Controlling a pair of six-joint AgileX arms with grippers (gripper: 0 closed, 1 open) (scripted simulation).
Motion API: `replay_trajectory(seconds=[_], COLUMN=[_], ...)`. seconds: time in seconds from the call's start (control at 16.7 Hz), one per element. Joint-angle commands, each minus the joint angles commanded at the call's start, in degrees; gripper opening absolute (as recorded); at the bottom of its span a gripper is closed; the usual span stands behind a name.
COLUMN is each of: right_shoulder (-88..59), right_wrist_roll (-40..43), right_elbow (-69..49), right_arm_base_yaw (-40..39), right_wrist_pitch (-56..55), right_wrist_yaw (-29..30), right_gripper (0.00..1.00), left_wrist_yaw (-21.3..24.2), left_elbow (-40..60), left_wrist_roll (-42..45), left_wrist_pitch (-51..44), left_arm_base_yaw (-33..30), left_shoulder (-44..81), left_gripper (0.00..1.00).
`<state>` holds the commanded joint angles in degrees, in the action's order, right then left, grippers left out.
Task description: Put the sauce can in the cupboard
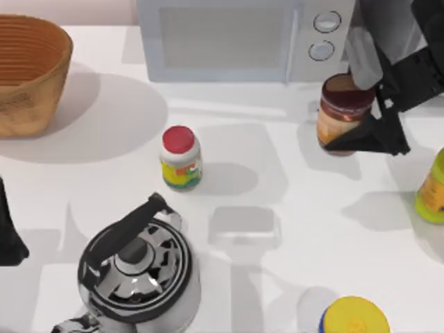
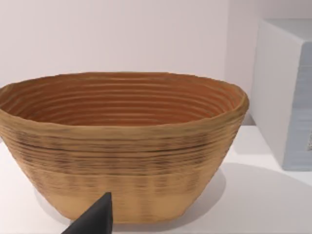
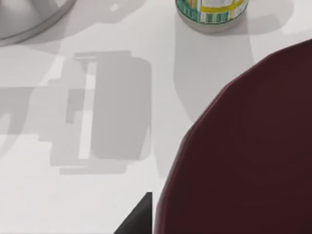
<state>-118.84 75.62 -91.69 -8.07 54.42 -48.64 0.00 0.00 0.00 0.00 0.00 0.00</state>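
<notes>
Near edge of desk (image 1: 277,277): steel kettle (image 1: 139,267) front left, yellow lid (image 1: 354,316) front right, neither in the way. Mid desk: red-lidded jar (image 1: 180,158) standing alone, well clear of the work. Yellow-green bottle (image 1: 433,187) at the right edge, near the right arm's path.

Right tool (image 1: 371,114) up against the sauce can (image 1: 345,114), just in front of the microwave (image 1: 243,38), under its two knobs. Dark fingers seen on the can's right side and wrapping low across its label; looks like a closed grip on the can, though contact on the far side is hard to make out from above. Can upright, possibly just off the desk, cannot tell. Right wrist view: maroon can top (image 3: 243,156) very close under the camera, consistent with a hold.

Left tool (image 2: 95,219) parked at the left edge, facing the wicker basket (image 2: 122,146); open or closed, cannot tell.

Step in hand, by judgement: grasp done or nearly so, transfer not yet begun. Next: lift straight up, keep can upright, clear the microwave front and the bottle, then carry toward the grey box (image 1: 395,28) at far right, probably the cupboard. Door state not visible, so check access first.
</notes>
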Motion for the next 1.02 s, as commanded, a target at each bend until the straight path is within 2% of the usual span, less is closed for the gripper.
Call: replay_trajectory(seconds=[0.24,0.6,0.78,1.02], right_shoulder=[3.8,4.4,9.8,25.5], right_wrist_roll=[-0.1,-0.6,-4.3,-14.0], right_elbow=[-5.4,-4.9,-0.2,12.2], right_arm_base_yaw=[-0.1,-0.1,0.5,2.1], right_wrist_pitch=[6.5,6.2,3.4,-4.3], right_wrist_yaw=[-0.3,0.0,2.0,7.9], right_gripper=[0.0,0.0,0.0,0.0], left_wrist_yaw=[0.0,0.0,0.0,0.0], left_elbow=[0.0,0.0,0.0,0.0], left_wrist_roll=[0.0,0.0,0.0,0.0], left_wrist_pitch=[0.0,0.0,0.0,0.0], left_arm_base_yaw=[0.0,0.0,0.0,0.0], left_shoulder=[0.0,0.0,0.0,0.0], left_gripper=[1.0,1.0,1.0,1.0])
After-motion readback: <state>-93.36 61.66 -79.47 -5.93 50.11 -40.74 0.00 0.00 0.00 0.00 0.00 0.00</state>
